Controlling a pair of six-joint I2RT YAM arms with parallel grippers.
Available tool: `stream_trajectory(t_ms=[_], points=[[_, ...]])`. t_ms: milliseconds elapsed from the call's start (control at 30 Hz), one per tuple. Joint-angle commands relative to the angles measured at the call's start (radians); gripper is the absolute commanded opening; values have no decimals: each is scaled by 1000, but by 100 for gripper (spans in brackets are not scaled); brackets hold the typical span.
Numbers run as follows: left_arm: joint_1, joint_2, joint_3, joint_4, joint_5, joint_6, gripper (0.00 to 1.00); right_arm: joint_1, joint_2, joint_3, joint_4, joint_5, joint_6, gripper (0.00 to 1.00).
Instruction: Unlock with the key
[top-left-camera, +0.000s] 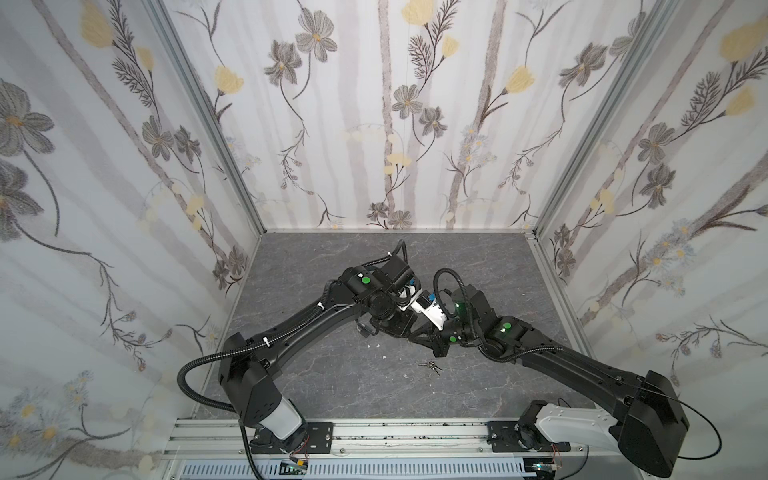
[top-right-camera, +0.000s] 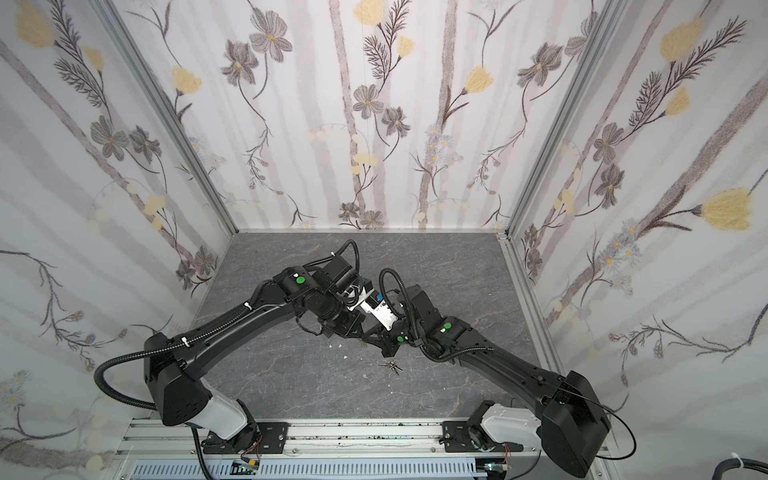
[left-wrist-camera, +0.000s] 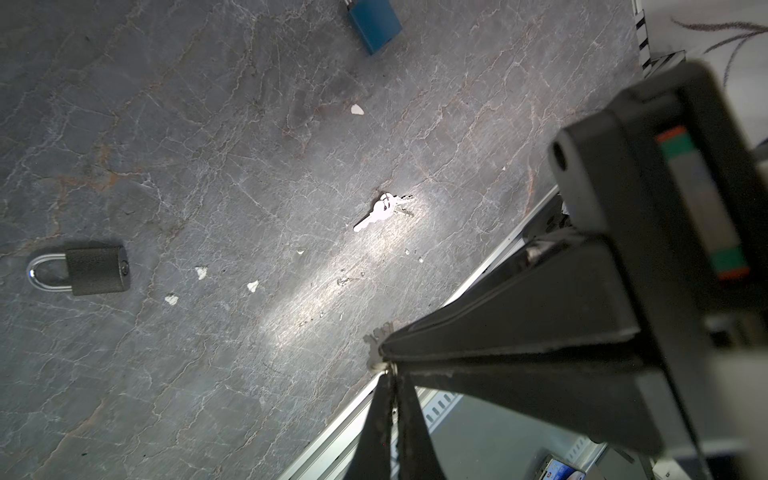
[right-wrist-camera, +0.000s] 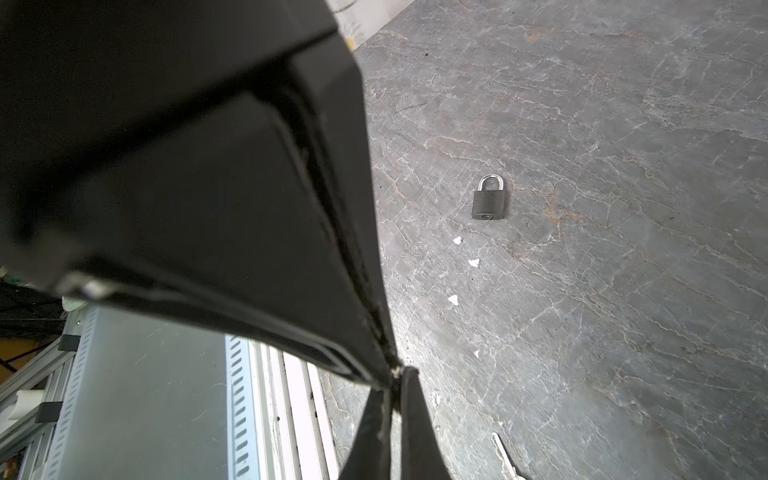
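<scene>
Floral-papered walls (top-left-camera: 374, 124) box in a grey marbled counter (top-left-camera: 332, 374), where the two claws meet tip to tip over one small key.

Left claw (left-wrist-camera: 391, 376) and right claw (left-wrist-camera: 384, 353) each have their jaws pressed together, both pinching the single key (left-wrist-camera: 376, 338) where their tips cross, raised off the counter. Its toothed blade pokes out past the right claw and the rest is hidden. In both top views a key bunch (top-left-camera: 431, 366) lies flat on the counter, near the claws on the side toward the arm bases. A black padlock (right-wrist-camera: 489, 203) lies flat with its shackle seated, well apart from the claws, with white flecks (right-wrist-camera: 473, 262) scattered near it. A blue padlock (left-wrist-camera: 374, 25) lies at the edge of the left wrist view, partly cut off.
</scene>
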Motion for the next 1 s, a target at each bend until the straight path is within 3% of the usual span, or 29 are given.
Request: stream_trajectory(t_ms=[0, 200, 367, 533, 700, 967], points=[[1, -11, 3, 49, -20, 1, 6, 2, 8, 13, 37, -44, -13, 0], [10, -47, -17, 99, -44, -25, 41, 2, 3, 4, 71, -31, 6, 0], [55, -115, -47, 171, -69, -75, 49, -10, -11, -6, 92, -15, 21, 0], [147, -255, -189, 349, -40, -193, 44, -83, -81, -56, 211, -35, 115, 0], [247, -427, -405, 644, 65, -357, 37, -177, -190, -156, 467, -65, 320, 0], [256, -484, -585, 1056, 249, -528, 34, -223, -258, -185, 682, -47, 569, 0]])
